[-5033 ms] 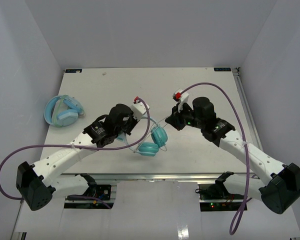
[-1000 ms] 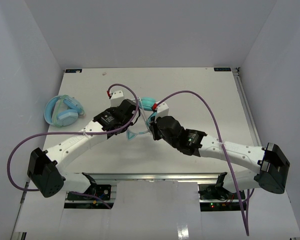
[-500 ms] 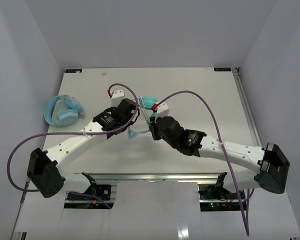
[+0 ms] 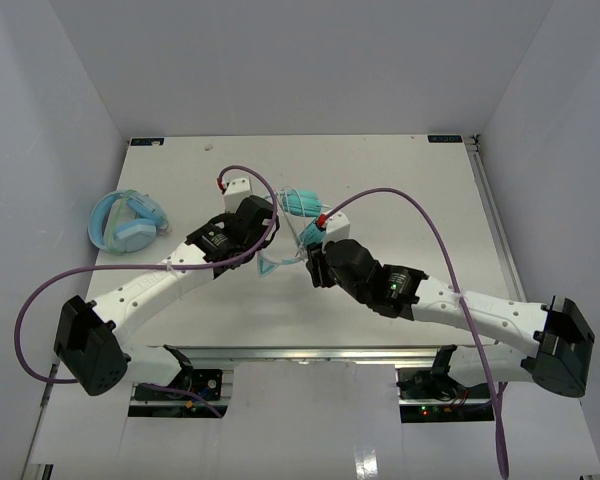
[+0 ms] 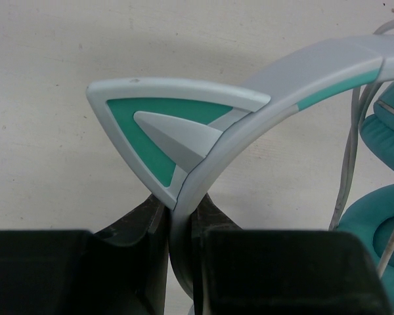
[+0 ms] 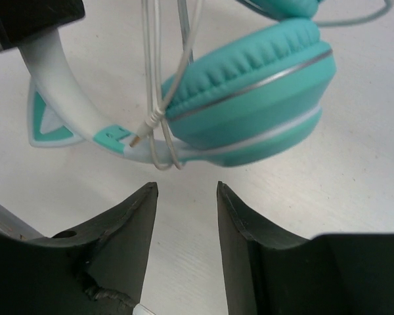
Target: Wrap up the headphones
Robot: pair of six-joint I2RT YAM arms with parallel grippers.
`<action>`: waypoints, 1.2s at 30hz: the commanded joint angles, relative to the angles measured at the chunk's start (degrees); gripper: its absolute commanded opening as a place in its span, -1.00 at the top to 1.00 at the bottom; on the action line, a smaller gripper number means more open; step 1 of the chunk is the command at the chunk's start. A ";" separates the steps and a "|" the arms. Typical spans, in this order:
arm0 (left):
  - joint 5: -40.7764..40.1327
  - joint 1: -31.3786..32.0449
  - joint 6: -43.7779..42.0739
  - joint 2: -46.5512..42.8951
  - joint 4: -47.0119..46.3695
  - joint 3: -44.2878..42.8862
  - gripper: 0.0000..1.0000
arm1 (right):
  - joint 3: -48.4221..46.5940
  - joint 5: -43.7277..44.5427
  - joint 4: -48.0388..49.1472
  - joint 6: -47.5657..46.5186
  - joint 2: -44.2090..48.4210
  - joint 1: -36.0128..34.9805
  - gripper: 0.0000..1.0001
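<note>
Headphones (image 4: pixel 302 203) right of second headset (image 4: pixel 127 222), held above table (image 4: pixel 400 170)

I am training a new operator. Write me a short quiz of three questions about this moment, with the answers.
1. True or false: the left gripper is shut on the headband of the teal headphones.
2. Choose: the right gripper is A) open and empty, B) fully shut, C) out of view.
3. Short answer: on which side of the robot does the light-blue pair lie?
Key: 1 true; 2 A; 3 its left.
</note>
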State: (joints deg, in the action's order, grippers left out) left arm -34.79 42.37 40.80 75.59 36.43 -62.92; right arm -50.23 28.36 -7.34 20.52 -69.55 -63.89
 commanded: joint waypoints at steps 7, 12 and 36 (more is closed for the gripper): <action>2.45 -0.27 -2.05 -0.41 -10.84 1.33 1.00 | 8.00 1.31 -2.64 0.93 13.49 -0.23 0.03; 2.79 -0.29 -2.06 1.17 -12.85 2.96 1.00 | 7.20 2.51 -2.70 -0.24 16.37 -0.27 0.16; 4.35 -0.36 -2.89 6.70 -19.09 5.23 1.00 | -11.59 3.22 1.36 -6.16 -5.07 7.44 0.45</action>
State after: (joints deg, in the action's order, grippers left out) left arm -30.53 42.33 37.22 84.97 21.58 -57.68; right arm -62.01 31.31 -9.15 14.59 -75.17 -57.19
